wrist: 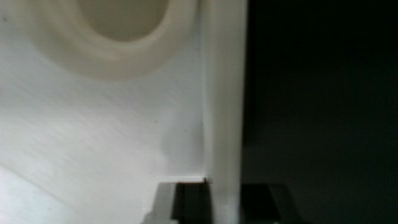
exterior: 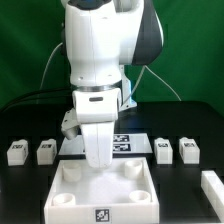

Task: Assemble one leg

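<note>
Honestly, jaws unclear -- gripper (exterior: 100,162) at tabletop (exterior: 70,212) wall; I'd square it before fetching a leg (exterior: 45,151).

Arm (exterior: 100,70) fills the middle, down at the tabletop (exterior: 65,210) far rim. One socket (exterior: 45,151) and another socket (exterior: 163,149) stand near on either side. Bare desk (exterior: 20,205) at the exterior view's left front.

Four legs (exterior: 46,151) lie on the counter (exterior: 20,190), two on the exterior view's left and two on its right. One tabletop (exterior: 100,190) shows four round sockets (exterior: 133,169). One marker board (exterior: 125,143). One arm (exterior: 100,60).
</note>
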